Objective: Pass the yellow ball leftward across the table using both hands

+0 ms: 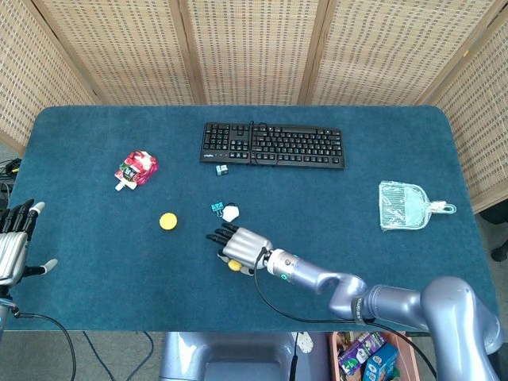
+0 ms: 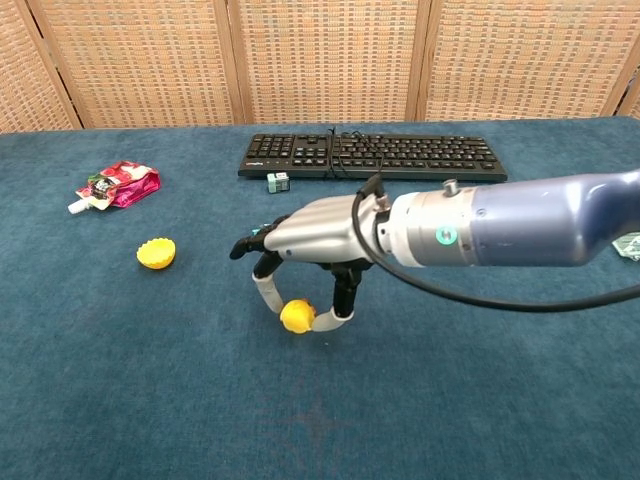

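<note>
Near the lower middle of the frame, the right robot hand [image 2: 305,240] pinches the yellow ball [image 2: 296,316] between thumb and a finger, low over the blue tabletop [image 1: 95,238]. The left robot hand [image 1: 14,242] rests at the far left edge, fingers spread wide, holding nothing.

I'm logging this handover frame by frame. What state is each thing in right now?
yellow ball: pinched in the right hand, low over the table.
right hand: holds the ball near the table's middle.
left hand: at the table's left edge, fingers apart, holding nothing.
red pouch: lying flat.
pale green dustpan: lying flat.
keyboard: untouched.
</note>
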{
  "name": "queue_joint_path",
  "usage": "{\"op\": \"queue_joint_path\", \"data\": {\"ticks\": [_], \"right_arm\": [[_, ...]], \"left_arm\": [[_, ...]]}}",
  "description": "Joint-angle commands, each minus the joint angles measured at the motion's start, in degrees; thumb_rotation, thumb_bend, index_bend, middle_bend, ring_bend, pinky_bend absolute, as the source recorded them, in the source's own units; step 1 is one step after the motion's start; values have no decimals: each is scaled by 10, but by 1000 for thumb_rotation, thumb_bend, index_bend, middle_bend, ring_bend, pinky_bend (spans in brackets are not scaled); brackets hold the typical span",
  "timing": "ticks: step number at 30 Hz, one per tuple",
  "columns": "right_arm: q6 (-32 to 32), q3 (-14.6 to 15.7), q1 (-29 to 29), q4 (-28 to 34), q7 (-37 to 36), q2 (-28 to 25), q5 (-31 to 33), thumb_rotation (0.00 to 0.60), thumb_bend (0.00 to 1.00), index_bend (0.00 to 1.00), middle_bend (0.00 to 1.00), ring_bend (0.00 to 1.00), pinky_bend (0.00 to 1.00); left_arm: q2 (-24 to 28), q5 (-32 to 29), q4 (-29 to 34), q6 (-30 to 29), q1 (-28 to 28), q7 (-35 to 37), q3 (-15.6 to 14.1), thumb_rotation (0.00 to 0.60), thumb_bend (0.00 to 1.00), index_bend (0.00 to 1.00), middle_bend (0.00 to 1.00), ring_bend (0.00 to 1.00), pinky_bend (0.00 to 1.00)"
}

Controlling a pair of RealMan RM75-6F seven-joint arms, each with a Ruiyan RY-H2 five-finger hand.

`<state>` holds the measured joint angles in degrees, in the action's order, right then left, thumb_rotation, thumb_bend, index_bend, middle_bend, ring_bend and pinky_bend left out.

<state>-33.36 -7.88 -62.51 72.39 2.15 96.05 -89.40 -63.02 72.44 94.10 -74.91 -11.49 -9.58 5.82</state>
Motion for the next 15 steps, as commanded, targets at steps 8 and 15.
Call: {"op": "queue_joint_path", "data": {"ticks": [8, 15], "right_arm": [[7, 10, -12, -23, 24, 23, 20, 600, 349, 532, 0, 0, 0], [2, 15, -15, -29, 29, 26, 29, 600, 301, 387, 0, 0, 0]], "left_arm": [[2, -7, -3, 9, -4, 6, 2, 600, 0, 0, 0, 0, 0], [4, -11, -5, 16, -7, 9, 1, 600, 0, 0, 0, 0, 0]]}}
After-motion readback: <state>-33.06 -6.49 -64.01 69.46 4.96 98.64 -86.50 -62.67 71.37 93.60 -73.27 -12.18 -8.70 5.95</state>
